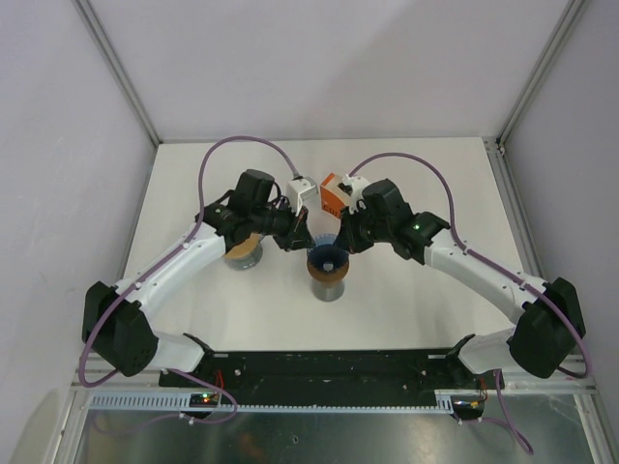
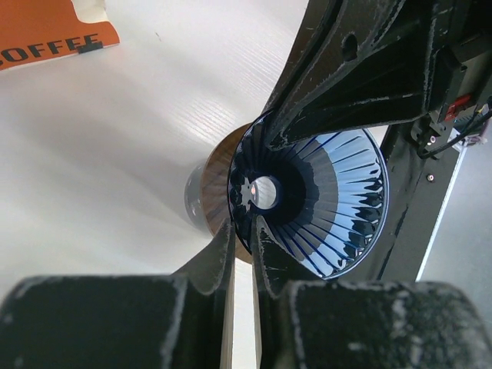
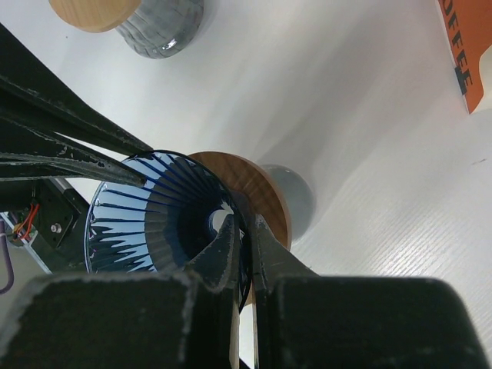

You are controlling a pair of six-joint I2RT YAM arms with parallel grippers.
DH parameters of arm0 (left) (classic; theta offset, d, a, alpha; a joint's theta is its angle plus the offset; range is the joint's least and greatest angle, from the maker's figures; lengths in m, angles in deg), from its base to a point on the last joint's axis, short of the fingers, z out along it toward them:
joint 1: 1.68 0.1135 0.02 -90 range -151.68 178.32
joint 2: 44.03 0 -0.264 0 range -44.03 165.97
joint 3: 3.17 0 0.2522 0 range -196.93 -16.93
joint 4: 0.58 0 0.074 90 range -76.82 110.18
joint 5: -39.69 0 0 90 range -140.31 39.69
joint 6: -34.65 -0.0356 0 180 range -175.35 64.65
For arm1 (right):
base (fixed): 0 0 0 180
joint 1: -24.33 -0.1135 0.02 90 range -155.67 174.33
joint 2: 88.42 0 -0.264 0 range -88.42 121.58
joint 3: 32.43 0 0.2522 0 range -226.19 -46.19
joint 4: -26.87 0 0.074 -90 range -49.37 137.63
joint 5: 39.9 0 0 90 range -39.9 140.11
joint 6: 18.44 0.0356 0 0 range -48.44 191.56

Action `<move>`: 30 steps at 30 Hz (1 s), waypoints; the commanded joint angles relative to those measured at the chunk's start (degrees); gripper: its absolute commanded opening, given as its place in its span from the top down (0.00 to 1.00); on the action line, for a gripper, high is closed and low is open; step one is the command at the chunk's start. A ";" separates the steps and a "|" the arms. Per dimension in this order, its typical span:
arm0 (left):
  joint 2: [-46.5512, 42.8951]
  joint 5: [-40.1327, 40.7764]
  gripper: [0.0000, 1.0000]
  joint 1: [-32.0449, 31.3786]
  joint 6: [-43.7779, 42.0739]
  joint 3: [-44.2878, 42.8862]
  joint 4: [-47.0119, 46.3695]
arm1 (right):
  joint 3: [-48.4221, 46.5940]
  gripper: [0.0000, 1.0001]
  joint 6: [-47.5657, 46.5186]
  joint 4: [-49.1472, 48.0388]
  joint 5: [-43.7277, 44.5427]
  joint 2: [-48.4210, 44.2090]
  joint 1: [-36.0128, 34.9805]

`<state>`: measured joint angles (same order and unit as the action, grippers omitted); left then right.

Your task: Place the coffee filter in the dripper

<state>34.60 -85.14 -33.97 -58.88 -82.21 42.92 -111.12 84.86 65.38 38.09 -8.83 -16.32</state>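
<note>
Top external and wrist views: a white, finely grained tabletop (image 1: 416, 184) is enclosed by pale grey wall panels (image 1: 319, 58) set in aluminium frame posts (image 1: 116, 68), with a black base rail (image 1: 329, 365) along its near edge. The blue ribbed dripper (image 1: 326, 254) is seated at the tabletop's centre on a wooden disc (image 3: 246, 184) atop a grey cup (image 1: 329, 288); its inner wall is exposed down to the central hole. The left fingers (image 2: 233, 234) are pinched on one side of the dripper's rim, and the right fingers (image 3: 234, 231) are pinched on the opposite side. A second grey cup with a wooden lid (image 1: 242, 253) is partly covered by the left arm. An orange coffee box (image 1: 332, 188) is placed just behind the dripper. The coffee filter cannot be identified.
</note>
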 commanded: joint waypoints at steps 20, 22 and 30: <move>0.94 1.29 1.00 0.40 -2.28 -4.24 6.42 | 0.57 0.78 -1.07 -5.79 0.01 1.66 -0.60; 0.92 1.42 1.00 0.44 -2.27 -4.38 6.50 | -0.51 0.74 -1.08 -5.73 -0.53 1.85 -0.82; 0.09 1.10 0.94 0.57 -2.04 -5.84 6.62 | -3.62 0.62 -1.66 -4.59 -0.35 1.67 -1.31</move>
<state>35.32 -83.26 -33.05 -59.47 -85.40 47.23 -111.16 84.38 61.67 37.07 -7.08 -17.34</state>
